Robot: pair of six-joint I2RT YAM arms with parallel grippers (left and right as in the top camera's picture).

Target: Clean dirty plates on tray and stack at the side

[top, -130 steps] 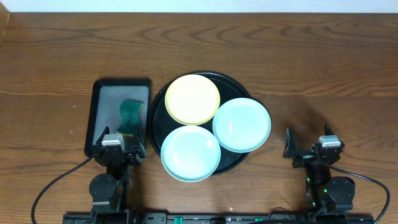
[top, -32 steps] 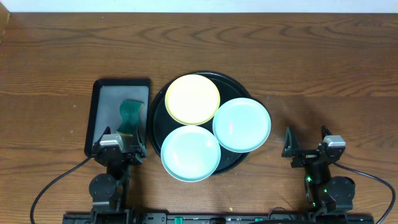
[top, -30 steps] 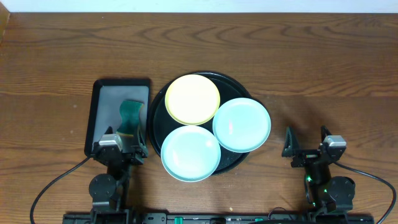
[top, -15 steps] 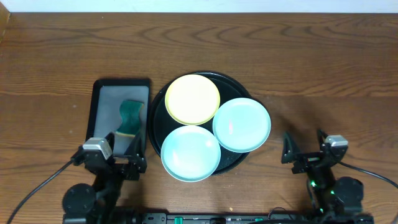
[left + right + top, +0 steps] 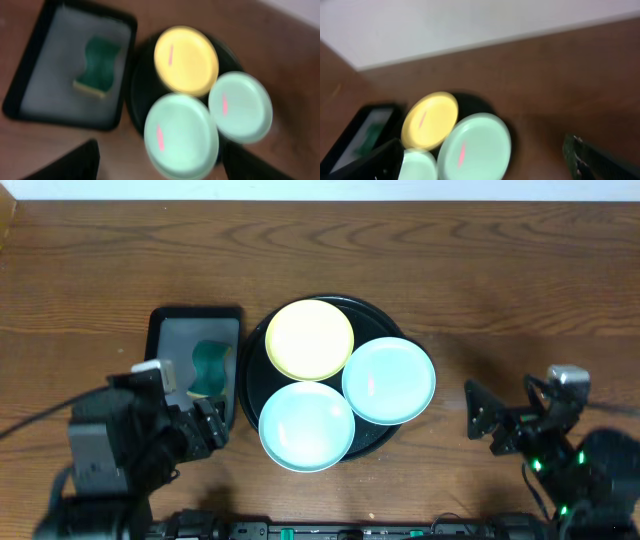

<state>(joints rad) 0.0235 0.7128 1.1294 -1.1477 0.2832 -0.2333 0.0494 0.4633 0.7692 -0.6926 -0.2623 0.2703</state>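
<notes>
While your left gripper (image 5: 195, 425) and right gripper (image 5: 507, 408) both hover wide open and empty, the plates (image 5: 389, 380) lie crowded together on the tray (image 5: 380, 315) between them, probably light, stiff, slick plastic best pinched at an overhanging rim.

A dark brown wooden worktop (image 5: 500, 280) with wavy grain is filling almost the whole overhead view and taking soft, diffuse light. A plain white wall (image 5: 445, 25) is rising behind its far edge (from overhead it is showing only as a thin pale strip along the top). Both wrist views are rendering wood and wall blurred.
</notes>
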